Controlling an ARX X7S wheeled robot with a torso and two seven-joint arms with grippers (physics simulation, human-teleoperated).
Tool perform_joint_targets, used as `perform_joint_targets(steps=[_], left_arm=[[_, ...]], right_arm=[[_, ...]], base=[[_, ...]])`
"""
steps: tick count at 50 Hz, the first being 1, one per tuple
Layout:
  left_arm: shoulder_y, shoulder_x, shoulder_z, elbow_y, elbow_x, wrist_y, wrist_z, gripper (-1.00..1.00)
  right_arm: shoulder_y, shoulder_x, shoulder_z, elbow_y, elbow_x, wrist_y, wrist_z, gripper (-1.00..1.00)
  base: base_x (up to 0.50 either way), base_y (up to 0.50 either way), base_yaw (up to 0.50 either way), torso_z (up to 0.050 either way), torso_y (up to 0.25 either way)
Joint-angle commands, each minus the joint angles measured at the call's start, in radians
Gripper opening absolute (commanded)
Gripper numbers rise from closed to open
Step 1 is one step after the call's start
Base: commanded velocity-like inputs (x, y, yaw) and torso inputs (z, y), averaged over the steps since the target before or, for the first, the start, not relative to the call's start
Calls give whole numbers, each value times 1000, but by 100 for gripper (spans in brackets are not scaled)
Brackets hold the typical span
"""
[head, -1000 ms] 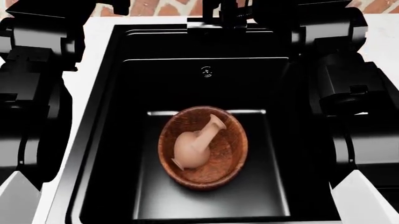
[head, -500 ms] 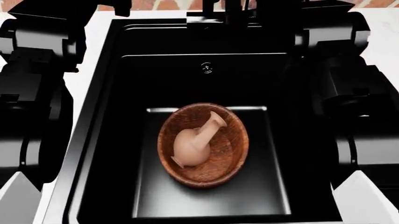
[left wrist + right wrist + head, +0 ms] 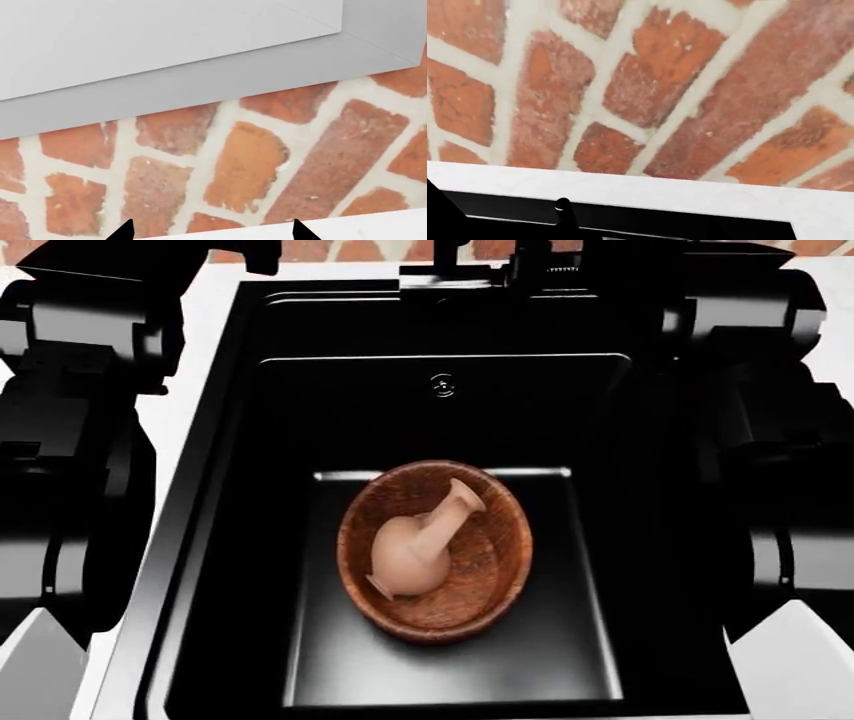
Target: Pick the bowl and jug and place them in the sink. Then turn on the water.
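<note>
The wooden bowl (image 3: 470,575) sits on the floor of the black sink (image 3: 227,540). The pale pink jug (image 3: 407,555) lies on its side inside the bowl, neck toward the back. The overflow fitting (image 3: 442,387) is on the back wall. My left gripper (image 3: 212,235) is open and empty and faces the brick wall, with only the black fingertips (image 3: 123,231) showing. My right gripper (image 3: 537,265) is a dark shape at the sink's back rim by the faucet base (image 3: 447,260). Its fingers do not show in the right wrist view.
Both black arms (image 3: 80,440) flank the sink. A white counter (image 3: 694,192) runs below the brick wall (image 3: 647,90). A thin black rod with a rounded tip (image 3: 562,212) rises at the sink's back edge. A grey cabinet underside (image 3: 167,45) hangs above the left gripper.
My right arm has shifted to the right, and its dark end at the back rim has moved right of the faucet. The bowl and jug have not moved.
</note>
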Motion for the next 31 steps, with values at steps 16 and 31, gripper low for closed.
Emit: perform_joint_targets(steps=[16, 31], left_arm=[[15, 3, 5, 3, -11, 6, 0, 100], [15, 6, 9, 3, -13, 4, -1, 100]], right_arm=[[-18, 56, 55, 0, -7, -15, 57, 100], [-29, 70, 68, 0, -11, -5, 74, 100]], base=[[0, 0, 0, 0, 0], [0, 0, 0, 0, 0]])
